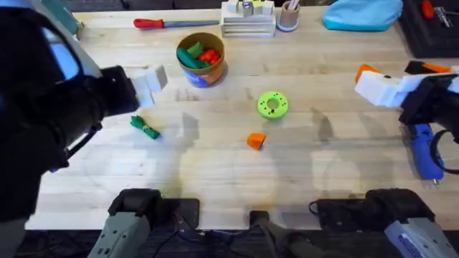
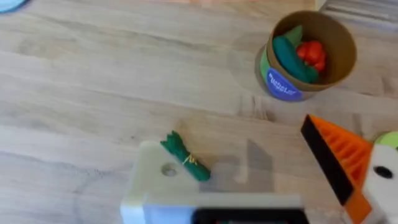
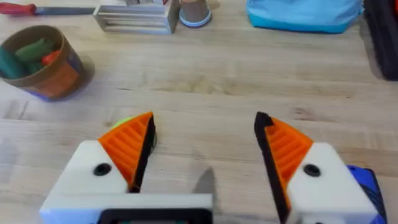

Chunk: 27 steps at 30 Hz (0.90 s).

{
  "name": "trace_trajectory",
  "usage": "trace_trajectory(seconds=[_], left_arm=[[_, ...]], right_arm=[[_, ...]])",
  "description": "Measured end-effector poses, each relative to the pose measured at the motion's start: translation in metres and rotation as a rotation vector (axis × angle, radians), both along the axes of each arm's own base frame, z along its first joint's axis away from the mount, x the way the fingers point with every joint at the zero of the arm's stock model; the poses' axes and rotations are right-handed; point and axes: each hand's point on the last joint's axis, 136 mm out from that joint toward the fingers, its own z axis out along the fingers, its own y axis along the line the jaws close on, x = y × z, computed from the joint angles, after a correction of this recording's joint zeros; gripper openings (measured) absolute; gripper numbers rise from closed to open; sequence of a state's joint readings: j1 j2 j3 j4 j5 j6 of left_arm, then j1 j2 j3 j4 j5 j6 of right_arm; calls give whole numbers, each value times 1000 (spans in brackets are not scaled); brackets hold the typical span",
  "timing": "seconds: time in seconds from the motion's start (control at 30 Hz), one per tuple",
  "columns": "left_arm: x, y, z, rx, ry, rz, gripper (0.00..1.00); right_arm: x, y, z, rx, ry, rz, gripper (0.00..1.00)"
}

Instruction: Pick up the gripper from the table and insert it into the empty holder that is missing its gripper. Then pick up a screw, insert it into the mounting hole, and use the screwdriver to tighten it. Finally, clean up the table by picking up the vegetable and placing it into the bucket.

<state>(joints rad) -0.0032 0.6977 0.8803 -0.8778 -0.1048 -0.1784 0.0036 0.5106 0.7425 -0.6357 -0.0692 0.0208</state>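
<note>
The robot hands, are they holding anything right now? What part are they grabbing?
Nothing is held. The right gripper is open with bare table between its pads. The left gripper is open above the vegetable, not gripping it. The orange gripper block lies on the table.

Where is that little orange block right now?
From overhead, the orange block lies on the table's middle, just below the green disc, apart from both pincers.

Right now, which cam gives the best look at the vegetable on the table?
Left wrist: the vegetable lies close and large on bare wood, with the left gripper's white finger beside it. Overhead shows the vegetable small, lying ahead of the left arm. The right wrist view looks toward the bucket instead.
</note>
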Motion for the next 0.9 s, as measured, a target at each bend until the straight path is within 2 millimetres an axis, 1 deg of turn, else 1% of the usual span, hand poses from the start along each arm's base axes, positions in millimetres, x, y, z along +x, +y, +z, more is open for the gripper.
trace_trajectory(seconds=[0.1,0.2,0.3,0.4,0.53,0.57,0.6,0.63,0.7,0.77,0.8,0.87,0.9], left_arm=[[-6,2,-23,-58,108,72,981],[-11,12,-49,-133,230,217,981],[-7,25,-72,-186,323,361,982],[-4,35,-94,-223,404,470,982],[4,45,-122,-266,488,561,981],[6,46,-129,-282,507,575,963],[8,46,-137,-299,533,589,840],[9,46,-144,-309,557,595,696],[8,44,-156,-331,606,603,388],[7,40,-163,-354,636,599,83],[7,37,-164,-362,643,589,20],[8,32,-161,-366,636,564,11],[10,28,-156,-362,620,536,12]], right_arm=[[0,0,0,0,0,0,934],[0,0,1,0,-3,0,934],[2,0,4,0,-19,0,934],[4,0,8,0,-38,0,934],[4,0,9,0,-38,0,933],[4,0,9,0,-38,0,934],[4,0,9,0,-38,0,933],[4,0,9,0,-38,0,933],[4,0,9,0,-38,0,934],[4,0,9,1,-38,0,934],[4,0,9,0,-38,0,936],[4,0,9,1,-38,0,934],[4,0,9,0,-38,0,933]])
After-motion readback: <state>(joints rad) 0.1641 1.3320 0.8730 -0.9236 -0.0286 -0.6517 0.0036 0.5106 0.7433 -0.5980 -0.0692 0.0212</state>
